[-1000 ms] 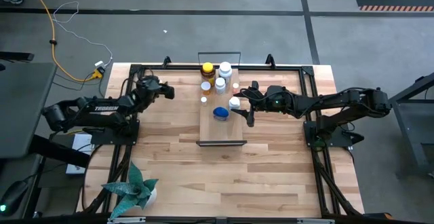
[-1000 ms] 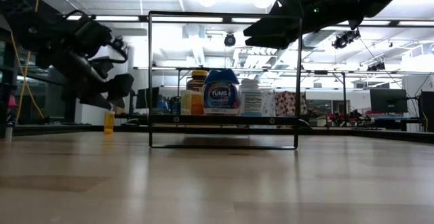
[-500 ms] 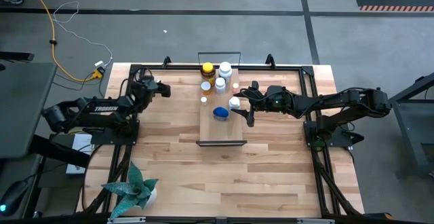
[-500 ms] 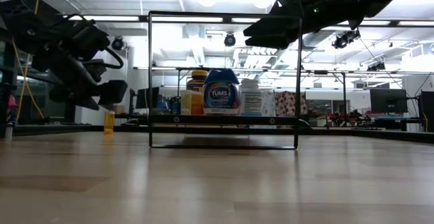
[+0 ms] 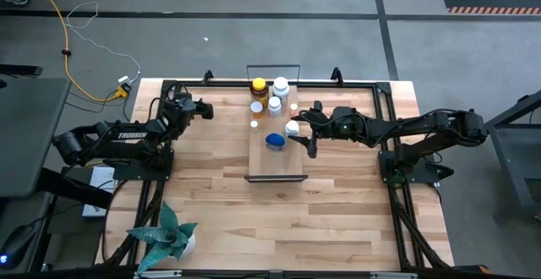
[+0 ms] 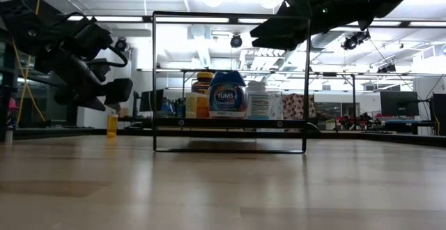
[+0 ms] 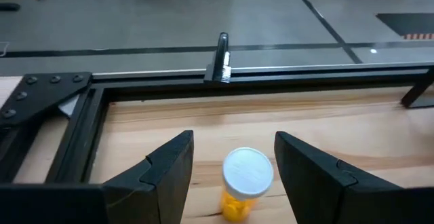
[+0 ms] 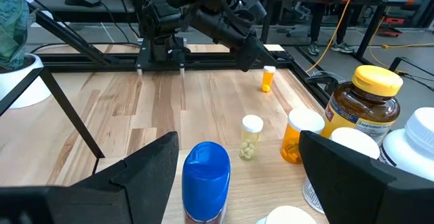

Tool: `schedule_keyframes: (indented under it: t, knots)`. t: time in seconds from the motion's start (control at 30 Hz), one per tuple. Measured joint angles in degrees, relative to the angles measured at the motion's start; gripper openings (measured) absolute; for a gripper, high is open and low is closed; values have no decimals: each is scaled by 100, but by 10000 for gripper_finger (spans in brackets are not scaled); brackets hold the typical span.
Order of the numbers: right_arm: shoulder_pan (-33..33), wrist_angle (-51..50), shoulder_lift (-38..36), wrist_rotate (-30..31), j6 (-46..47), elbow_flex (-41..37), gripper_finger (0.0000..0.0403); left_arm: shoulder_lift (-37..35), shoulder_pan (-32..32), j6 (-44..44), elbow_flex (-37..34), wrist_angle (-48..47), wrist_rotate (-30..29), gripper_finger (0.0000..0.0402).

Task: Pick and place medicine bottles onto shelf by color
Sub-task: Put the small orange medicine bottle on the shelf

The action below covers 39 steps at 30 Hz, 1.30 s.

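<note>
Currently the left hand (image 7: 234,166) hovers over the far-left part of the wooden counter (image 5: 279,211), fingers apart and gripping nothing; between them, lower down, a small orange bottle with a white cap (image 7: 245,183) stands upright on the counter, not touched by either finger. In the low view this bottle (image 6: 112,125) stands alone, well left of the shelf (image 6: 230,123), with the left hand (image 6: 115,94) above it. The right hand (image 5: 308,132) is at the right edge of the shelf (image 5: 287,165), jaws spread wide and empty, near a white bottle (image 5: 292,128). The blue-capped bottle (image 8: 206,180) stands on the shelf between the right hand's fingers in its wrist view, untouched as far as can be seen. At the far end of the shelf stand the amber bottle with a yellow cap (image 5: 259,90), two white bottles (image 5: 281,87) and an orange bottle with a white cap (image 8: 298,137). A tiny pale bottle with a white cap (image 8: 250,137) stands near the shelf's left edge. A potted plant (image 5: 167,237) sits at the counter's near-left corner.
</note>
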Motion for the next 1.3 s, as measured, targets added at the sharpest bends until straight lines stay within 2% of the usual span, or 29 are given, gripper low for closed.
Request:
schedule_keyframes:
  t: [0.53,0.9,1.3]
  knots:
    - [0,44,0,0,2,0,298,107,-2,-14,0,37,220,197]
    - [2,44,0,0,24,0,298,577,-70,49,1,525,17,197]
    - [1,44,0,1,24,0,298,664,-96,49,2,600,-40,197]
